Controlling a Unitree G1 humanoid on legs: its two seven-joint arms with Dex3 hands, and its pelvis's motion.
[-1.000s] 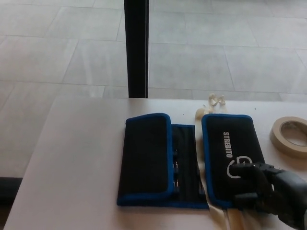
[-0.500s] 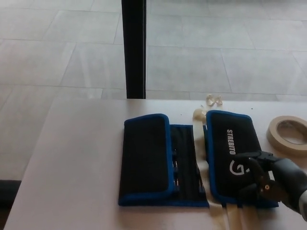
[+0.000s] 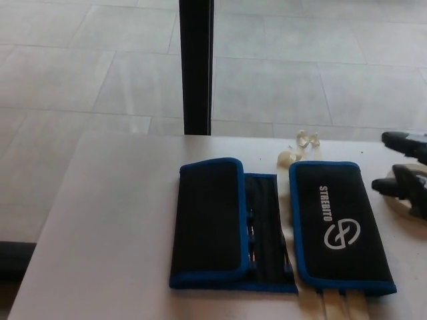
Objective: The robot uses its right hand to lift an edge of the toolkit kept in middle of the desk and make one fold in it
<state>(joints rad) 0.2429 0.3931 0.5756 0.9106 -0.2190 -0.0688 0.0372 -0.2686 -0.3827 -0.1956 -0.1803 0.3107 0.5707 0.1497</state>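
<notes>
desk [image 3: 113,220]: pale top, bare along its left edge
toolkit [image 3: 267,227]: black with blue trim, mid-desk toward the near edge
left flap [image 3: 208,220]: folded over, lying flat
middle strip [image 3: 265,230]: open, tool slots showing
right flap [image 3: 337,227]: flat, logo side up, apart from the hand; looks like the panel just folded over
straps [image 3: 333,303]: cream, run off the near edge
right hand [image 3: 407,180]: at the right edge, fingers spread, holding nothing, clear of the toolkit
left hand: not visible
</notes>
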